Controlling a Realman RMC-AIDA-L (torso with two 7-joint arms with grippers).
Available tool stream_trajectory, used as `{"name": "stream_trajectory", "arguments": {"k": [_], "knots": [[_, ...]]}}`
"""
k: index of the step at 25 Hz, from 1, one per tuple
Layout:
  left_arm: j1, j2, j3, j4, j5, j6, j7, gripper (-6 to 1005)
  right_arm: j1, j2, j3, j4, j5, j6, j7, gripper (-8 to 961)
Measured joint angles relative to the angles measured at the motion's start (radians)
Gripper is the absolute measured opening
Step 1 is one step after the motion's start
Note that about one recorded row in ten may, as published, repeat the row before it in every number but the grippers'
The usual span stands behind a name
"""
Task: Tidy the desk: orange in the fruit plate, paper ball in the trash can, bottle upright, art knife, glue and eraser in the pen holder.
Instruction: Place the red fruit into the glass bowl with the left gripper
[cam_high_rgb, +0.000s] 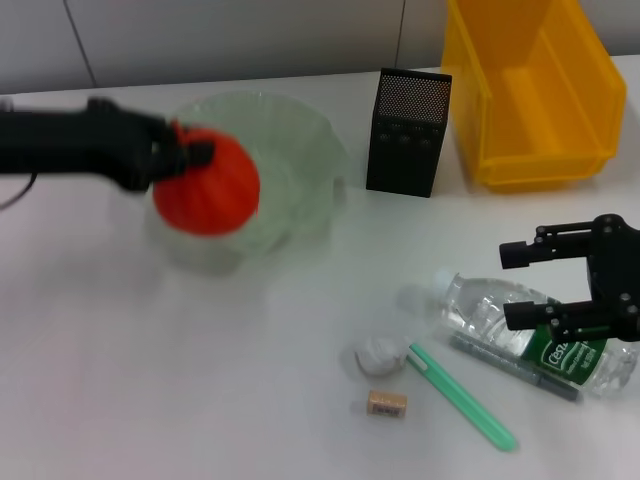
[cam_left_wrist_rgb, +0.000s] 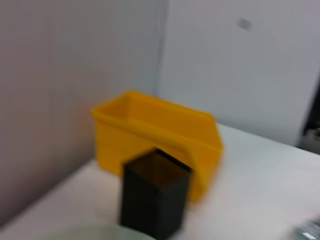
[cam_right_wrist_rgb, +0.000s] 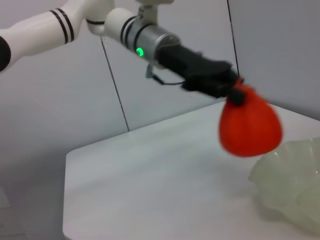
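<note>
Carrying the orange (cam_high_rgb: 208, 192) by its stem end, our left end effector (cam_high_rgb: 185, 152) is clamped on it, holding it in the air at the near-left rim of the fruit plate (cam_high_rgb: 300, 140). We judge the step goes best if we bring the fruit further over the bowl's hollow and lower it close before letting go, so it cannot roll off the wavy rim. The orange hangs stem up, with no real long axis. Our right end effector (cam_high_rgb: 522, 283) hovers with fingers parted above the bottle (cam_high_rgb: 530, 335), which lies flat on the table (cam_high_rgb: 150, 380), its cap toward the plate.
</note>
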Motion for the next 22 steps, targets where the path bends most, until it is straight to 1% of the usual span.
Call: {"name": "stream_trajectory", "arguments": {"k": [1, 2, 3, 5, 6, 7, 8, 10, 11, 12, 13, 14, 16, 18, 22], "knots": [[-0.002, 0.0, 0.001, 0.0, 0.0, -0.004, -0.001, 161, 0.001, 0.001, 0.0, 0.001, 0.0, 0.0, 0.0, 591], [-0.025, -0.004, 0.022, -0.019, -0.002, -0.09, -0.014, 161, 0.004, 0.002, -0.001, 0.008, 0.0, 0.0, 0.0, 590], [-0.025, -0.004, 0.022, -0.019, -0.002, -0.09, -0.014, 162, 0.004, 0.002, -0.001, 0.008, 0.0, 0.0, 0.0, 589], [-0.045, -0.005, 0.061, -0.047, -0.01, -0.174, -0.024, 163, 0.009, 0.002, -0.003, 0.019, 0.0, 0.0, 0.0, 588], [-0.054, -0.005, 0.095, -0.065, -0.022, -0.227, -0.03, 164, 0.011, 0.002, -0.005, 0.024, 0.0, 0.001, 0.0, 587], [-0.062, -0.006, 0.154, -0.088, -0.044, -0.308, -0.036, 164, 0.013, 0.002, -0.007, 0.027, 0.0, 0.002, 0.0, 587], [-0.062, -0.006, 0.154, -0.088, -0.044, -0.308, -0.036, 165, 0.016, 0.003, -0.009, 0.029, 0.0, 0.003, 0.0, 586], [-0.067, -0.007, 0.239, -0.106, -0.068, -0.408, -0.037, 166, 0.022, 0.003, -0.01, 0.035, 0.0, 0.005, 0.0, 584], [-0.067, -0.007, 0.267, -0.107, -0.071, -0.431, -0.038, 167, 0.025, 0.003, -0.01, 0.039, 0.0, 0.005, 0.0, 584], [-0.068, -0.007, 0.325, -0.109, -0.075, -0.485, -0.044, 168, 0.028, 0.003, -0.01, 0.042, 0.0, 0.003, 0.0, 583], [-0.068, -0.007, 0.325, -0.109, -0.075, -0.485, -0.044, 168, 0.028, 0.003, -0.01, 0.042, 0.0, 0.003, 0.0, 582], [-0.068, -0.007, 0.358, -0.111, -0.075, -0.522, -0.052, 169, 0.029, 0.003, -0.01, 0.042, 0.0, 0.002, 0.0, 581], [-0.068, -0.007, 0.358, -0.111, -0.075, -0.522, -0.052, 170, 0.031, 0.003, -0.011, 0.042, 0.0, 0.0, 0.0, 580], [-0.066, -0.008, 0.402, -0.125, -0.077, -0.596, -0.069, 172, 0.031, 0.003, -0.011, 0.042, 0.0, 0.0, 0.0, 578], [-0.062, -0.008, 0.405, -0.126, -0.08, -0.607, -0.069, 174, 0.032, 0.003, -0.011, 0.049, 0.0, 0.0, -0.006, 576]]}}
